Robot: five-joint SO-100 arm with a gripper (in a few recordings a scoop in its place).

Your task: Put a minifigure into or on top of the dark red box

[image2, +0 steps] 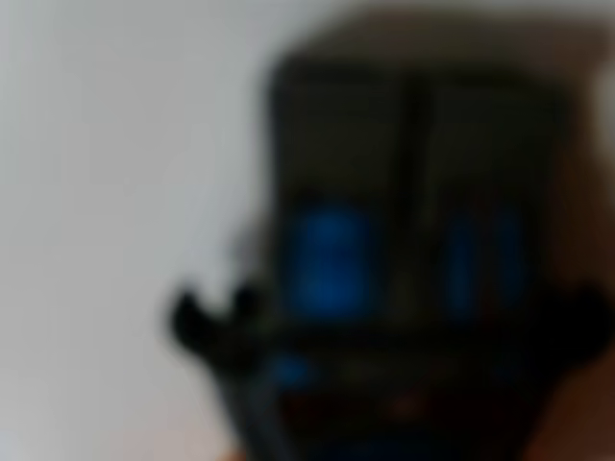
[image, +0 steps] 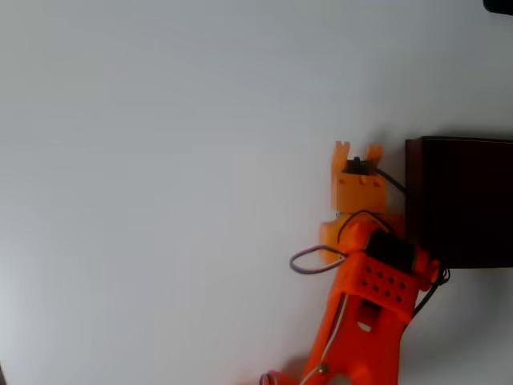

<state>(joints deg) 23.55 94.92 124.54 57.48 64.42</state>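
Minifigure handling is the crux here, and what can be seen of it is a badly blurred dark shape with bright blue patches [image2: 332, 259] pressed close to the lens in the wrist view; it seems to sit right at the gripper, though the blur hides whether the fingers actually clamp it or merely stand around it, so the tool's opening cannot be told. In the overhead view the orange arm [image: 365, 321] reaches up from the bottom edge and its gripper [image: 358, 151] ends just beside the left wall of the dark red box [image: 461, 200], not yet over the near-black inside; two small orange prongs show at the tip, but the figure cannot be picked out from above. Judging by its kind, the figure is very light, rigid moulded plastic with smooth, slick faces and loose joints, so it should neither crush nor bend, yet it could easily twist or squirt out of a pinch. The safest hold would be across the broad, flat torso, front to back, rather than on the rounded head or the swinging legs, with modest pressure only. The box looks thin-walled and light too, so a nudge from the arm could shove it across the pale table [image: 160, 200]; a short sideways carry to the right, clear of the wall, appears to be what the placement calls for.
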